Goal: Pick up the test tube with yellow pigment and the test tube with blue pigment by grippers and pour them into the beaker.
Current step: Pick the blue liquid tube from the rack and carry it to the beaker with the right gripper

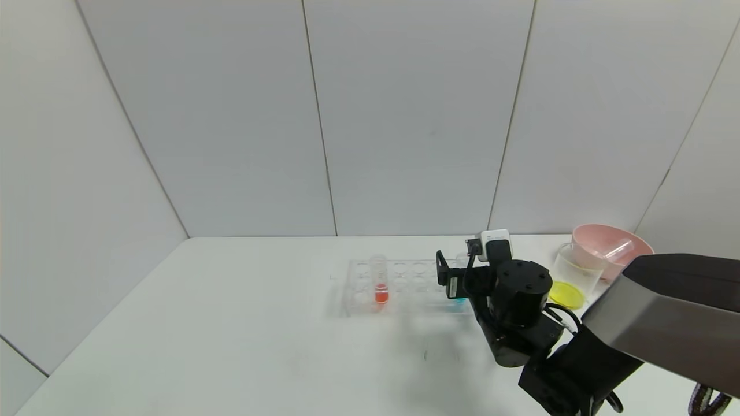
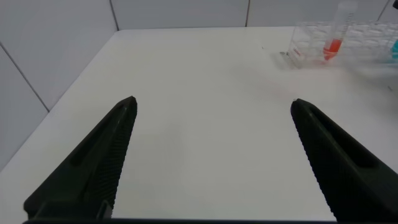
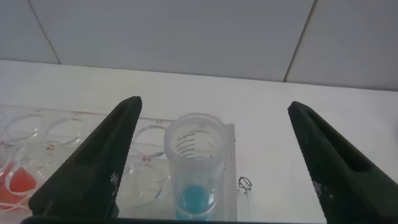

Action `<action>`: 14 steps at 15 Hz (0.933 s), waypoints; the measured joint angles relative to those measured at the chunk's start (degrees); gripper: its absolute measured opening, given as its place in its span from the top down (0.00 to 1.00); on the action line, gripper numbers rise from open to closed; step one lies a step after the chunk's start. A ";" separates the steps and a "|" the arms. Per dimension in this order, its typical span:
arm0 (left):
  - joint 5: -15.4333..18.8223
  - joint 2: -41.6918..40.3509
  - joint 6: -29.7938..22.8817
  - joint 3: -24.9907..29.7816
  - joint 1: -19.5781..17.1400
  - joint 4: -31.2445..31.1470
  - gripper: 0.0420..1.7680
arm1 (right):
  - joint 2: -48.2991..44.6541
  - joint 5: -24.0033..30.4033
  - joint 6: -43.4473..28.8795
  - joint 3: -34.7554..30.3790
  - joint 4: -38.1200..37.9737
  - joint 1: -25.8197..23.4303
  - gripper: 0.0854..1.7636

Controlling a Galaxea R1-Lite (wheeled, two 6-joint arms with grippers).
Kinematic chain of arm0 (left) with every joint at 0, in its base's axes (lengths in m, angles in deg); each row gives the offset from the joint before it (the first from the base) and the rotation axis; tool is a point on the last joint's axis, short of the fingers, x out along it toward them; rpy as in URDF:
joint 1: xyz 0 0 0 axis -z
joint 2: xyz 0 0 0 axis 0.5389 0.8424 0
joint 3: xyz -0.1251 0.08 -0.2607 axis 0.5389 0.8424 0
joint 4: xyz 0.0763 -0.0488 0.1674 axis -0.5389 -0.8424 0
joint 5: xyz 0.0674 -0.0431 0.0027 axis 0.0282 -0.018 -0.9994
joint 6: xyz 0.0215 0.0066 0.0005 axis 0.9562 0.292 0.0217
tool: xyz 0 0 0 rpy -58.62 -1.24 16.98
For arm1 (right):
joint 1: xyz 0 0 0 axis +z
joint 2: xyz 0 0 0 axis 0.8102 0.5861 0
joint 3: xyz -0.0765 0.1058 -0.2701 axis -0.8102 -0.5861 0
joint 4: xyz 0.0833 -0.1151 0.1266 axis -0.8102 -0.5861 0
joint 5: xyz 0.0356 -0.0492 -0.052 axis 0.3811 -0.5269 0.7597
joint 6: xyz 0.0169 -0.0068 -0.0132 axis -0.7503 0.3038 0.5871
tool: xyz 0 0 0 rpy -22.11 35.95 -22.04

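Nearest to me, low at my right side, my right arm reaches forward over the white table [image 1: 231, 323]. At its end my right pincer [image 1: 457, 283] stands at the right end of the clear rack [image 1: 404, 286], jaws spread wide and holding nothing. Between those jaws, touching neither, the blue tube [image 3: 196, 168] stands upright in a hole at the rack's end, with blue liquid at its bottom. Further along the rack toward my left, an orange-red tube [image 1: 380, 286] stands upright in another hole; the holes around it hold no tubes.

My left pincer [image 2: 211, 162], seen only from its own wrist camera, hovers over bare table with jaws wide apart and nothing between them; the rack lies well beyond it.

Beyond my right wrist, to the right of the rack, the beaker [image 1: 574, 277] stands upright with yellow liquid at its bottom. Just behind it, near the wall, sits a pink bowl [image 1: 607, 245] in which a clear empty tube [image 1: 617, 249] lies tilted.
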State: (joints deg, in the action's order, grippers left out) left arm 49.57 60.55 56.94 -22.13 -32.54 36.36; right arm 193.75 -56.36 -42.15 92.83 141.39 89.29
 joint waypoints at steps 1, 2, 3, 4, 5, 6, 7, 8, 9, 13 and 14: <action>0.00 0.00 0.00 0.00 0.02 0.00 0.00 | 0.13 -0.02 0.00 0.02 0.00 -0.04 0.10; 0.00 0.00 -0.02 0.00 0.02 0.00 0.00 | 0.24 -0.02 0.02 0.00 0.05 -0.06 0.21; 0.02 0.00 0.00 0.00 0.02 0.00 0.00 | 0.30 -0.02 0.00 0.00 0.11 -0.13 0.31; 0.00 0.00 -0.02 0.00 0.02 0.00 0.00 | 0.30 0.00 0.00 -0.04 0.13 -0.17 0.39; 0.00 0.00 -0.02 0.00 0.02 0.00 0.00 | 0.28 0.01 0.00 -0.15 0.24 -0.17 0.47; 0.00 0.00 -0.02 0.00 0.02 0.00 0.00 | 0.27 -0.02 -0.02 -0.26 0.27 -0.15 0.52; 0.00 0.00 -0.02 0.00 0.02 0.00 0.00 | 0.20 -0.11 0.00 -0.32 0.27 -0.04 0.58; 0.00 0.00 -0.02 0.00 0.02 0.00 0.00 | 0.16 -0.10 0.02 -0.34 0.27 0.00 0.72; 0.00 0.00 -0.02 0.00 0.02 -0.02 0.00 | 0.16 -0.16 0.00 -0.41 0.33 -0.02 0.73; 0.00 0.00 0.00 0.00 0.02 0.00 0.00 | 0.07 -0.29 0.09 -0.50 0.35 -0.09 0.73; 0.00 0.00 -0.02 0.00 0.02 0.00 0.00 | -0.02 -0.29 0.11 -0.50 0.28 -0.11 0.73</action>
State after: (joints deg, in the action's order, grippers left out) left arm 49.57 60.55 56.92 -22.13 -32.51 36.36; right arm 193.72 -56.66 -42.04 92.33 141.67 89.18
